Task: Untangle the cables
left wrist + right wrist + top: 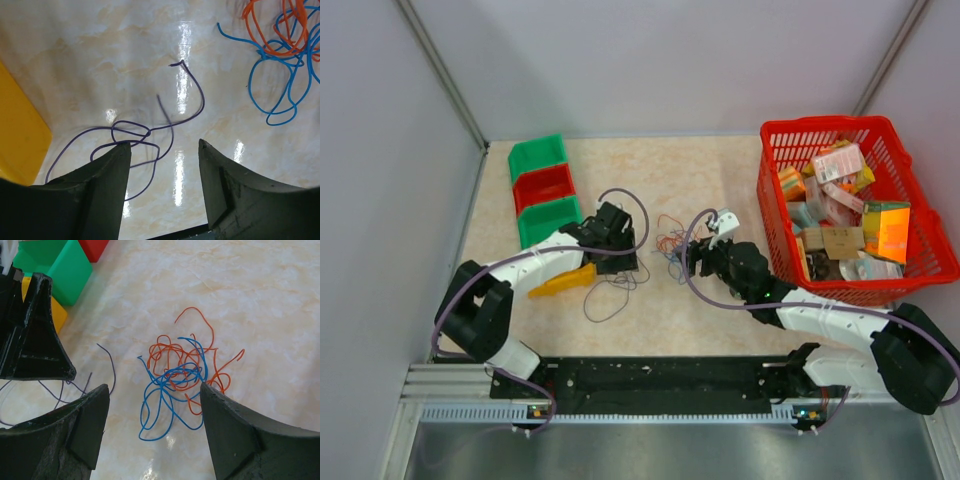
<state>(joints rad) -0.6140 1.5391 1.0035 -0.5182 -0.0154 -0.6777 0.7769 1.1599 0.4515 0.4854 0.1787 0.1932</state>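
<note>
Nearest the arm bases, low and left of centre in the overhead view, a single purple cable (203, 102) lies on the counter (720, 180) by itself, well apart from the others. I'd count that one as pulled free, though it crosses over itself in a small loop that may need shaking out. The left pincer (165, 145) hangs right above it with its jaws apart and nothing between them; the wire only runs past underneath one finger. A little further in, at the centre of the overhead view, the right pincer (154, 389) hovers with its jaws spread wide and empty over the clump of orange and blue cables (180, 371), which sits in the middle of its wrist view. Those two colours are thoroughly wound through each other, so that is the work left. I can't pick out any other colours for certain. By my reckoning the job is barely a third done. Beyond, at upper left, stand green and red bins (540, 158) with a yellow bin (560, 282) nearer, and a red basket (920, 270) of packets at upper right.
</note>
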